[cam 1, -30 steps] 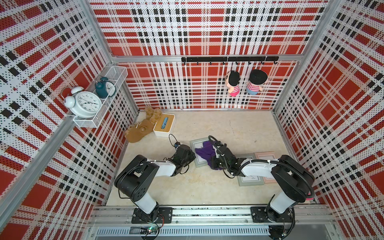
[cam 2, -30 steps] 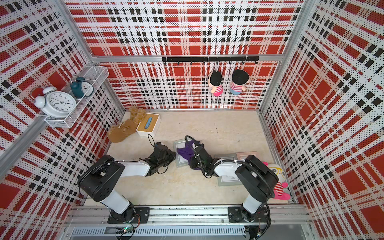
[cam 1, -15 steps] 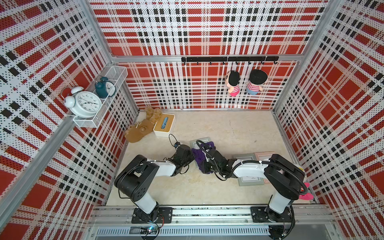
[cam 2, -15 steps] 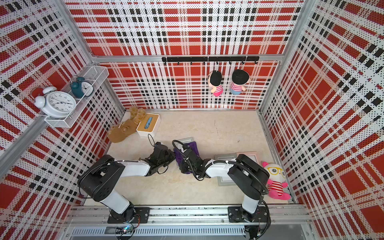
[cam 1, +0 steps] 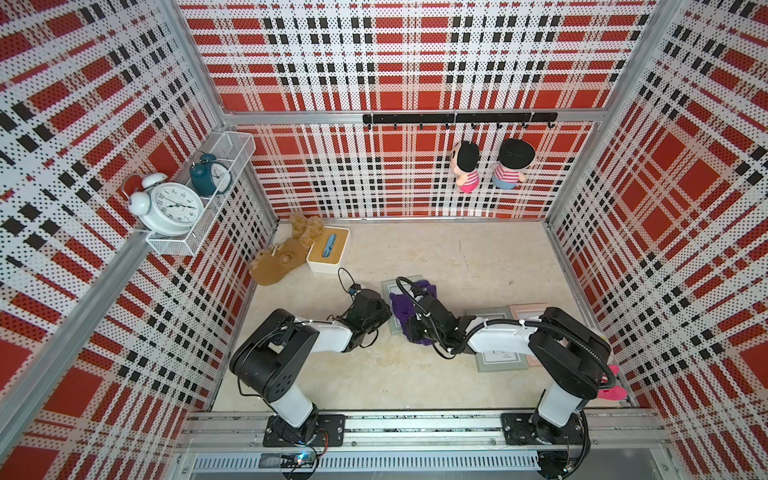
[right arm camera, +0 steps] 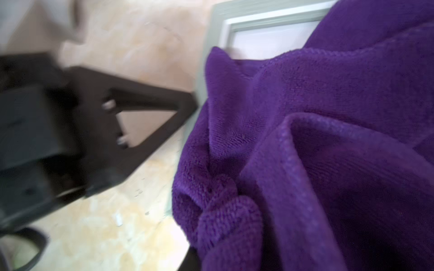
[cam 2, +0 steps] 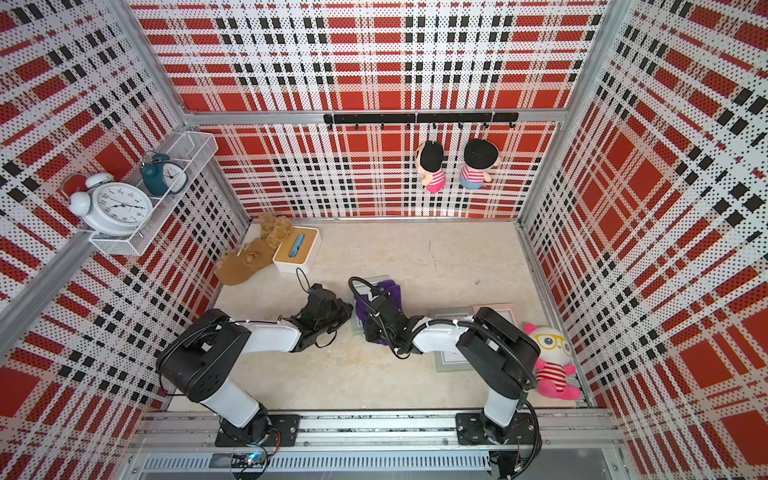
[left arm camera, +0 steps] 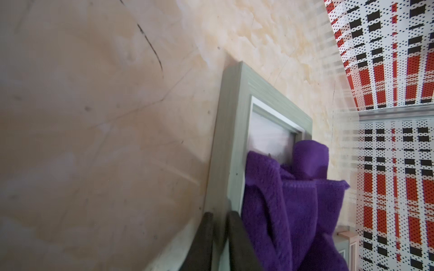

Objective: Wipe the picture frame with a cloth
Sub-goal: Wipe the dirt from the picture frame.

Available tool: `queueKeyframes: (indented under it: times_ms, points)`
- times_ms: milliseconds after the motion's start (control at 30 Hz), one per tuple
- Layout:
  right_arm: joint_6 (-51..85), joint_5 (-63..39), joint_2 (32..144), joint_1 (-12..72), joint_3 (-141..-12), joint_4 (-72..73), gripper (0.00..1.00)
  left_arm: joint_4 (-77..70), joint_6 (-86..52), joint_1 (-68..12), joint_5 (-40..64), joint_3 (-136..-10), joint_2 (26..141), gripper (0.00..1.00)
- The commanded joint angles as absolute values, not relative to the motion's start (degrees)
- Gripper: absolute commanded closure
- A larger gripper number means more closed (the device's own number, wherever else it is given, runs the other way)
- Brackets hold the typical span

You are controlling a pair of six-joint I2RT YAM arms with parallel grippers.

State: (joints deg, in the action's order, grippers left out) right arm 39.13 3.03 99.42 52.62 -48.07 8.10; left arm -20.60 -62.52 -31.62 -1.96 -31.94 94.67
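The grey-green wooden picture frame (cam 1: pixel 388 286) lies flat on the beige marbled surface (cam 1: pixel 449 257), between the two hands, and is largely covered in both top views. Only its far corner and one side rail show past the right hand (cam 1: pixel 413 318). The deep purple plush cloth (cam 1: pixel 400 304) is bunched in thick folds on the frame's glass, under and around the right hand, and reaches across to the rail on the left hand's side. The right hand is pressed together on a gathered wad of this cloth. Its fingertips are buried in the fabric, which fills most of the right wrist view (right arm camera: pixel 328 140). The left hand (left arm camera: pixel 219 217) sits at the frame's outer rail, opposite the right hand. Its two dark fingers (left arm camera: pixel 236 234) are nearly together, pinching that rail between them, and the cloth lies just beside the inner finger.
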Motion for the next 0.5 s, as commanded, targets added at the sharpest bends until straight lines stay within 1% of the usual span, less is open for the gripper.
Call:
queueKeyframes:
  times_ms: [0,100,200,267,300,400,467]
  points:
    - [41.3,1.6,99.5,50.4,-43.7,4.5,1.0,-3.0,-61.4,-31.9,-2.1,-28.0,99.1,0.84]
    - [38.9,2.5,95.0,43.9,-38.9,2.8,1.0,-2.9,-61.1,-31.8,-2.0,-28.1,98.8,0.84]
    - [35.4,4.4,89.4,38.6,-37.8,-0.6,1.0,-3.1,-60.7,-31.6,-1.8,-28.4,98.4,0.84]
    - [34.6,4.7,86.1,36.9,-38.7,-2.1,1.0,-3.5,-60.1,-31.3,-0.9,-28.9,98.4,0.84]
    - [35.2,3.1,84.6,36.2,-39.1,-1.9,1.0,-3.3,-59.6,-31.3,-0.9,-29.4,98.4,0.84]
    - [39.1,-0.9,81.7,35.8,-39.9,-0.3,1.0,-3.2,-57.7,-31.1,0.2,-31.4,98.0,0.83]
    - [41.4,-0.6,79.9,35.8,-39.9,0.6,1.0,-2.4,-56.2,-31.0,0.9,-33.5,97.6,0.82]
